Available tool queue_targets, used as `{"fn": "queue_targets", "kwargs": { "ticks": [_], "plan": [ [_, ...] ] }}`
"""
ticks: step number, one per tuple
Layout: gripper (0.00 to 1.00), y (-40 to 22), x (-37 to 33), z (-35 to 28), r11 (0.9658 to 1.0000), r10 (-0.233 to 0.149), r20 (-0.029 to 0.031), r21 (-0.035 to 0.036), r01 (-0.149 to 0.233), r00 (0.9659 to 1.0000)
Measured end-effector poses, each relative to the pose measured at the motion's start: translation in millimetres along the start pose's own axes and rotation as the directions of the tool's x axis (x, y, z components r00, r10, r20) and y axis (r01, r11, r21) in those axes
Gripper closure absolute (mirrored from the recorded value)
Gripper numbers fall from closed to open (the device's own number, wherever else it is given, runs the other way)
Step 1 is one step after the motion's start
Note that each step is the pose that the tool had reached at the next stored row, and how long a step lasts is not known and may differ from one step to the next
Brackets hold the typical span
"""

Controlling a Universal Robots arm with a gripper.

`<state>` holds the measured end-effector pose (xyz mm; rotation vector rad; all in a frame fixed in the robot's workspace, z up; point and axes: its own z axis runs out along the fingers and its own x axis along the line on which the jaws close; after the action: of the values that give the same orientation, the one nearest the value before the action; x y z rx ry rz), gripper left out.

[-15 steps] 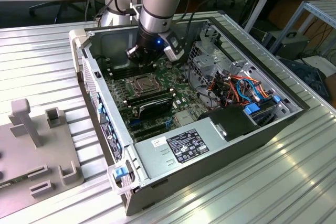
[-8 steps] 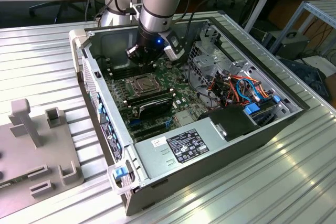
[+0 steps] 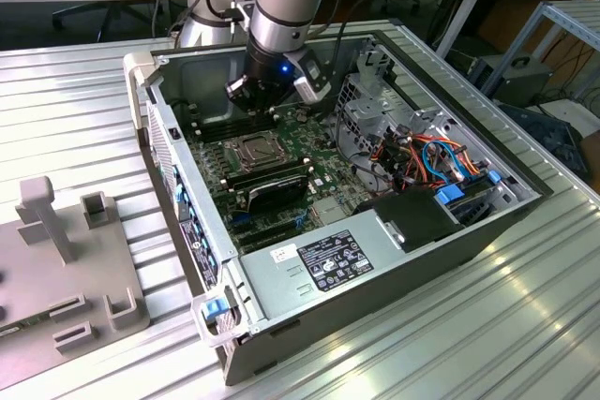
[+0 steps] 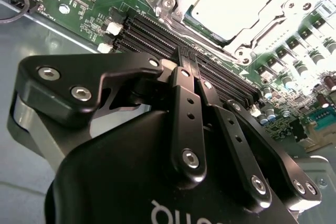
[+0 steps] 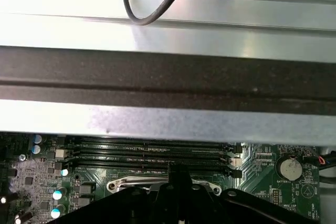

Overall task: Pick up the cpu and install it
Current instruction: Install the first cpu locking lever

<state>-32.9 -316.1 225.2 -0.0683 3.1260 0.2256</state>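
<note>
Hovering over the open computer case (image 3: 309,325), arm low above the motherboard (image 3: 281,152).
Cpu (image 4: 231,1) already lies in the socket (image 4: 247,51), seated flat inside the metal frame; placing looks done, frame apparently not latched. Gripper (image 4: 190,74) sits over the RAM slots (image 4: 157,32) just beside the socket, fingers pinched together, holding nothing.

The open computer case (image 3: 234,325) lies on the tabletop (image 3: 75,100), with a fixture plate (image 3: 56,278) at the exterior view's left of it. Inside, the motherboard (image 3: 319,175) lies flat, the cpu (image 4: 231,1) seated in its socket (image 3: 251,149). The memory slots (image 4: 173,38) run just beside the socket, and the gripper (image 4: 190,71) hangs over them. The power supply (image 3: 328,264) fills the case's near end.
</note>
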Motion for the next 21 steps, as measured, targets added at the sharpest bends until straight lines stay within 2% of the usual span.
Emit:
{"fn": "queue_targets", "kwargs": {
  "ticks": [1, 3, 8, 14, 17, 18, 21],
  "plan": [
    [0.89, 0.0, 0.0, 0.0, 1.0000, 0.000, 0.0001, -0.0001, 0.000, 1.0000],
    [0.89, 0.6, 0.0, -4.4, 1.0000, 0.000, 0.0000, 0.0000, 0.000, 1.0000],
    [0.89, 0.7, 0.0, -4.7, 1.0000, 0.000, 0.0000, 0.0001, 0.000, 1.0000],
    [0.89, 1.1, -0.1, -8.2, 1.0000, 0.000, -0.0001, 0.0004, 0.000, 1.0000],
    [0.89, 1.3, -0.1, -9.1, 0.9999, 0.000, -0.0006, 0.0119, 0.000, 1.0000],
    [0.89, 1.3, -0.1, -9.1, 0.9998, 0.000, -0.0008, 0.0186, 0.000, 1.0000],
    [0.89, 1.3, -0.1, -9.1, 0.9990, 0.000, -0.0020, 0.0452, 0.000, 1.0000]
  ]
}}
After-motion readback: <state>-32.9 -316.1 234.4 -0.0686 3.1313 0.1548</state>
